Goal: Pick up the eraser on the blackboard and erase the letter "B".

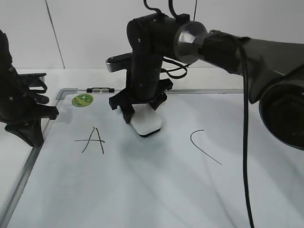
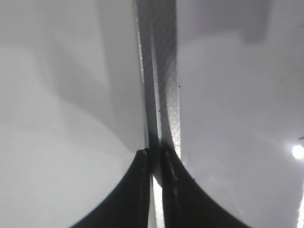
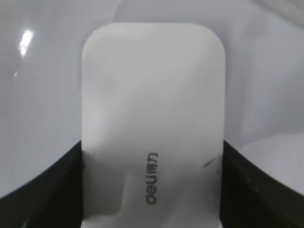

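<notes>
My right gripper (image 1: 141, 113) is clamped on the eraser (image 1: 147, 123), one dark finger (image 3: 42, 190) pressed to each long side of the white block, as the right wrist view shows. Its black felt base sits flat on the blackboard (image 1: 156, 190), with printed lettering visible on the eraser's top. The eraser lies between the black "A" (image 1: 93, 139), at about 8 o'clock from it, and a black curved stroke (image 1: 203, 147) at about 4 o'clock. I see no letter "B" on the board around the eraser. A round green magnet (image 1: 82, 99) sits at 10 o'clock from the eraser, near the board's rounded grey corner. My left gripper (image 1: 29, 127) rests at the board's 9 o'clock edge; in the left wrist view its fingertips (image 2: 142, 164) are pinched together with the grey frame (image 2: 161, 85) running straight up toward 12 o'clock beyond them.
</notes>
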